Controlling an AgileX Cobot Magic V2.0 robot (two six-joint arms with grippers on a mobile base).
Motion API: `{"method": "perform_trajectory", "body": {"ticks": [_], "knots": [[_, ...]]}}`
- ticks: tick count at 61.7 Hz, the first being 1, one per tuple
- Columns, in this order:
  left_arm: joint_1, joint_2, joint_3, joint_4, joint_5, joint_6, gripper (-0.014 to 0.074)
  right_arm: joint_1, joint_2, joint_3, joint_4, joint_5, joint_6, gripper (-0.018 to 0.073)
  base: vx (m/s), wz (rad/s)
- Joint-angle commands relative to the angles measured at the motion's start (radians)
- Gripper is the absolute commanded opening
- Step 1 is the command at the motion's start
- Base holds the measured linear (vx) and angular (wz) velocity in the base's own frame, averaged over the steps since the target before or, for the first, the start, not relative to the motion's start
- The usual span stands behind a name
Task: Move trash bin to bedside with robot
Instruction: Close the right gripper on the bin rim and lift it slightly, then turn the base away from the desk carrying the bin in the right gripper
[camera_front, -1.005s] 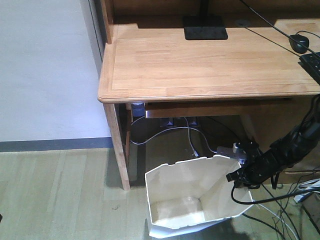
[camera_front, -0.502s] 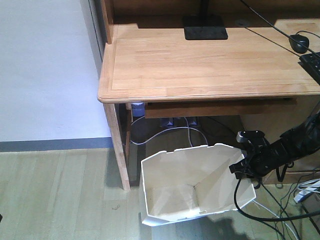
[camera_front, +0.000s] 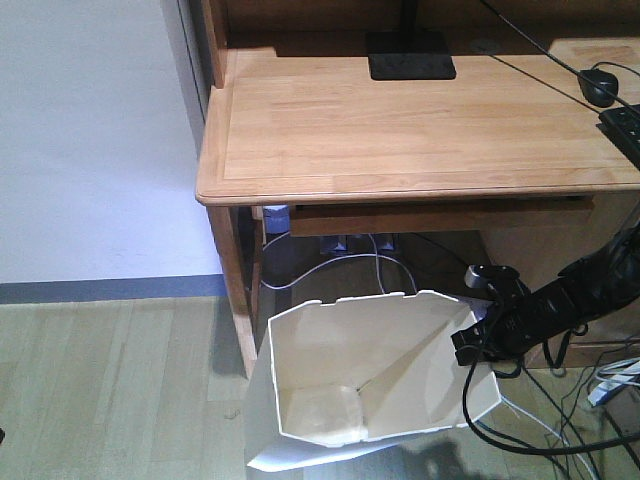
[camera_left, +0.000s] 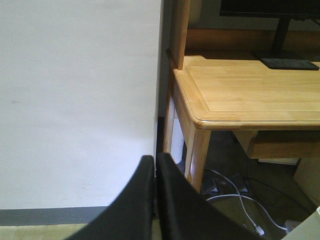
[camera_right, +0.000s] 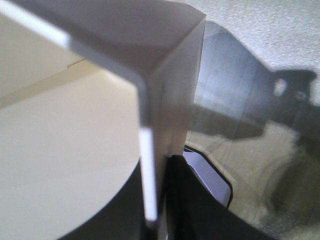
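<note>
The white trash bin (camera_front: 370, 370) hangs above the wooden floor in front of the desk, its cream inside facing the front camera. My right gripper (camera_front: 472, 340) is shut on the bin's right rim, with the black robot arm (camera_front: 570, 295) reaching in from the right. In the right wrist view the thin bin wall (camera_right: 170, 100) runs between the fingers of the right gripper (camera_right: 156, 192). My left gripper (camera_left: 155, 159) hangs shut and empty, facing the white wall. The bedside is out of view.
A light wooden desk (camera_front: 400, 130) stands just behind the bin, its leg (camera_front: 235, 280) to the bin's left. White and black cables (camera_front: 370, 265) trail under the desk and on the floor at the right. A monitor base (camera_front: 410, 55), mouse (camera_front: 600, 85) and keyboard (camera_front: 625, 125) sit on the desk.
The bin has been lifted and has swung left, held by my right gripper, which has shifted left with it. The left gripper's earlier state is not shown.
</note>
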Motion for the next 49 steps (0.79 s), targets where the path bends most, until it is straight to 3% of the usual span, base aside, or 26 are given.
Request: {"method": "perform_trajectory", "body": {"ticks": [1, 49], "knots": [[-0.006, -0.014, 0.019, -0.004, -0.069, -0.006, -0.0006, -0.002, -0.073, -0.010, 0.050, 0.187, 0.003, -0.0005, 0.00, 0.00], [-0.006, -0.014, 0.019, -0.004, -0.069, -0.006, -0.0006, -0.002, -0.073, -0.010, 0.050, 0.187, 0.000, -0.0005, -0.02, 0.13]]}}
